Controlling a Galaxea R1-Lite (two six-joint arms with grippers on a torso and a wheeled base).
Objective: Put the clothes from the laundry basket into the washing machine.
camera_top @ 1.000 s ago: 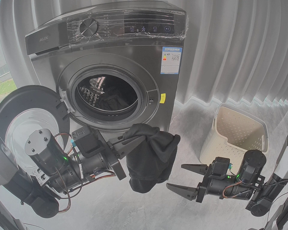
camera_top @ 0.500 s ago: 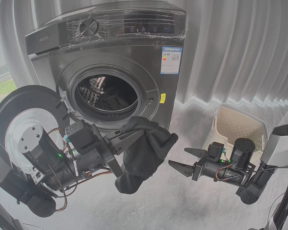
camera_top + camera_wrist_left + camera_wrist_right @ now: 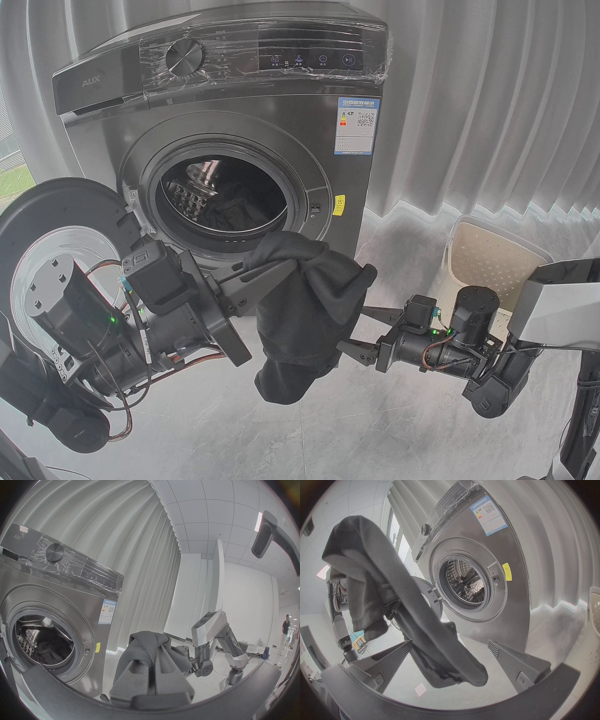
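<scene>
A dark grey garment [image 3: 306, 312] hangs from my left gripper [image 3: 284, 272], which is shut on its upper fold just below and in front of the washing machine's open drum [image 3: 225, 200]. The left wrist view shows the cloth [image 3: 147, 645] bunched over the closed fingers [image 3: 165, 673]. My right gripper [image 3: 355, 328] is open beside the garment's lower right part. In the right wrist view the cloth [image 3: 378, 573] droops between its spread fingers [image 3: 515, 664]. Dark clothes lie inside the drum. The cream laundry basket [image 3: 494, 256] stands at the right by the curtain, its visible inside bare.
The washing machine's round door [image 3: 56, 237] is swung open to the left, close to my left arm. A grey curtain [image 3: 500, 106] hangs behind the machine and basket. Bare tiled floor [image 3: 312, 437] lies in front.
My right gripper has moved left from near the basket up to the hanging garment. The left gripper has lifted the garment slightly.
</scene>
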